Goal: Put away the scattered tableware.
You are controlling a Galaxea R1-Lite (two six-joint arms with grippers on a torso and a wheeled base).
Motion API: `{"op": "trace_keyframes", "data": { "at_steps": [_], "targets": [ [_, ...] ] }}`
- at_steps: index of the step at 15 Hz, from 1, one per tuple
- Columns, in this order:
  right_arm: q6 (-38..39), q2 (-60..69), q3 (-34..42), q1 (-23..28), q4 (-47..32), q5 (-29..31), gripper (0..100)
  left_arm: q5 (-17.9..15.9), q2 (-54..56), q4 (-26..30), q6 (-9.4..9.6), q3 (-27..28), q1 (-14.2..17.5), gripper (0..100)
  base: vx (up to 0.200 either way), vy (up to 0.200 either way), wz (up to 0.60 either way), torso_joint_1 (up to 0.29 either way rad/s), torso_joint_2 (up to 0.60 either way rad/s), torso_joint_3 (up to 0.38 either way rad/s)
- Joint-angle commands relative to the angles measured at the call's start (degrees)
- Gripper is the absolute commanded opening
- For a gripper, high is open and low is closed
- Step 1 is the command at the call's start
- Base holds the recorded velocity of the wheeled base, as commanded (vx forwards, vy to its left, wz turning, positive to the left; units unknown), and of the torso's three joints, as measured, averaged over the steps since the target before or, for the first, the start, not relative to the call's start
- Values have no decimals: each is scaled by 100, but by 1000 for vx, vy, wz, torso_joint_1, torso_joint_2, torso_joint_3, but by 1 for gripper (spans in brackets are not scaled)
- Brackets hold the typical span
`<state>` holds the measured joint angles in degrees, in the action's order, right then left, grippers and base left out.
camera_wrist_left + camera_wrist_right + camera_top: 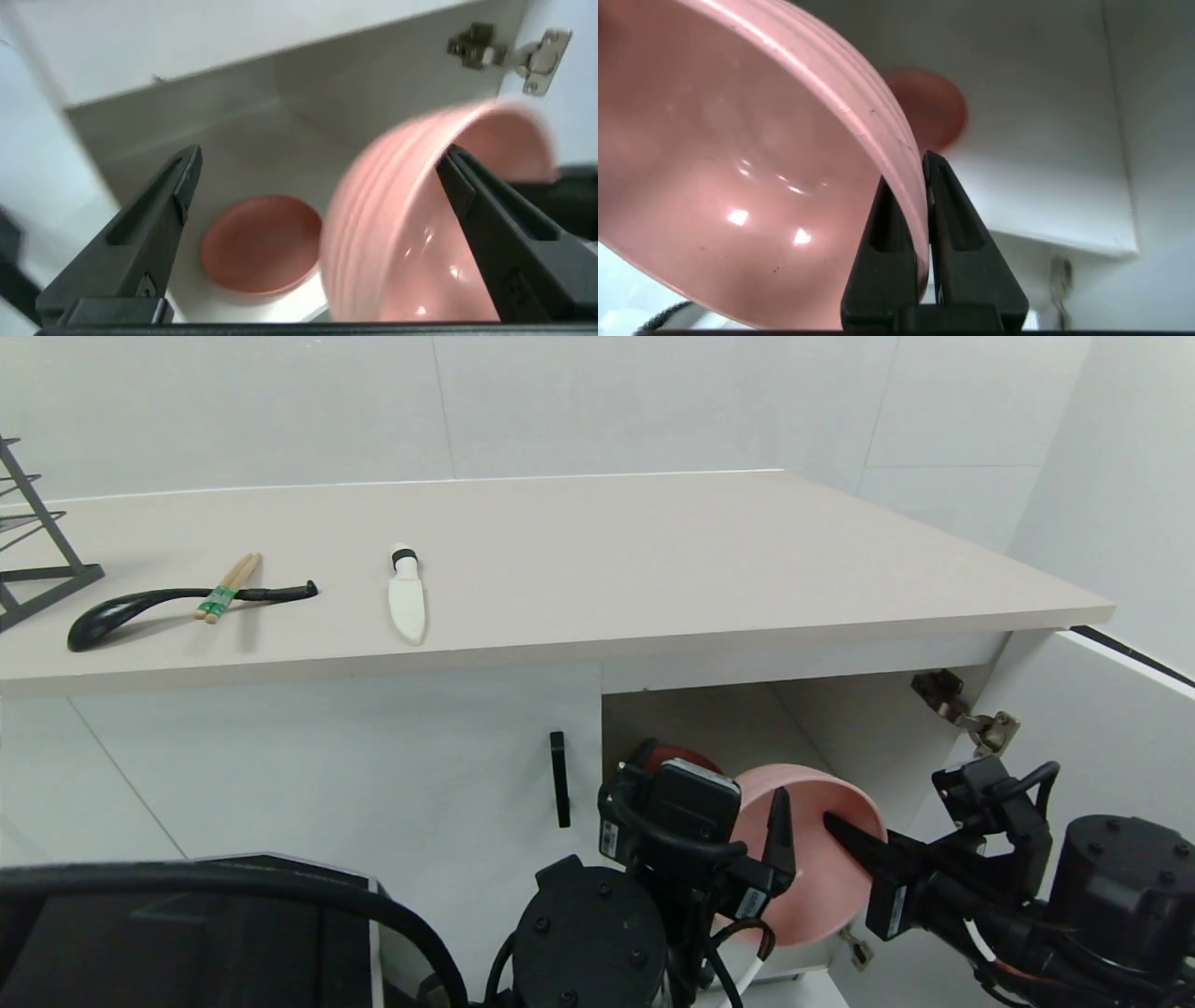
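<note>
Beneath the matte beige countertop [607, 551], a white cabinet [709, 714] stands open. Your right gripper [922, 173] pinches the ribbed rim of a glossy pink bowl [738, 187], which is tipped on edge. Your left gripper [320, 154] is spread wide beside the bowl. Beyond its fingers a round, shallow pink plate [262, 243] lies, on a shelf in the cabinet.

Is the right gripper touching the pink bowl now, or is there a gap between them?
Touching. The right wrist view shows the right gripper closed on the rim of the pink bowl, one finger on each side, with no gap.
</note>
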<state>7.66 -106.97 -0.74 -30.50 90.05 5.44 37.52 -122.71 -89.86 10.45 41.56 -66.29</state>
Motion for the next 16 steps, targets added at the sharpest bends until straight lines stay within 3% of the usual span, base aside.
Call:
{"op": "trace_keyframes", "data": {
  "at_steps": [1,4,6,7,10,11,12,13,16],
  "targets": [
    [-1,-245,39,79,-5,19,0,1,344,-14,-8,-350,-147,100,0,0,0,0,0,0],
    [-1,-245,66,79,-5,10,0,-114,749,-14,-96,-948,-103,100,0,0,0,0,0,0],
    [-1,-298,66,88,-5,19,0,-562,1021,-14,-148,-1264,-42,100,0,0,0,0,0,0],
    [-1,-377,39,97,-5,19,0,-1195,1337,-14,-113,-1686,99,100,0,0,0,0,0,0],
    [-10,-377,30,115,-5,19,0,-2654,1794,-14,-34,-2398,521,100,0,0,0,0,0,0],
    [-18,-351,30,115,-5,19,0,-3735,2014,-14,282,-2820,881,100,0,0,0,0,0,0],
    [-80,-342,57,115,-5,19,0,-4438,2076,-14,590,-3057,1198,100,0,0,0,0,0,0],
    [-89,-342,66,123,-5,19,0,-4895,2111,-14,933,-3330,1549,100,0,0,0,0,0,0],
    [-10,-333,57,229,-5,28,0,-4895,2366,-14,950,-3628,1558,100,0,0,0,0,0,0]
  ]
}}
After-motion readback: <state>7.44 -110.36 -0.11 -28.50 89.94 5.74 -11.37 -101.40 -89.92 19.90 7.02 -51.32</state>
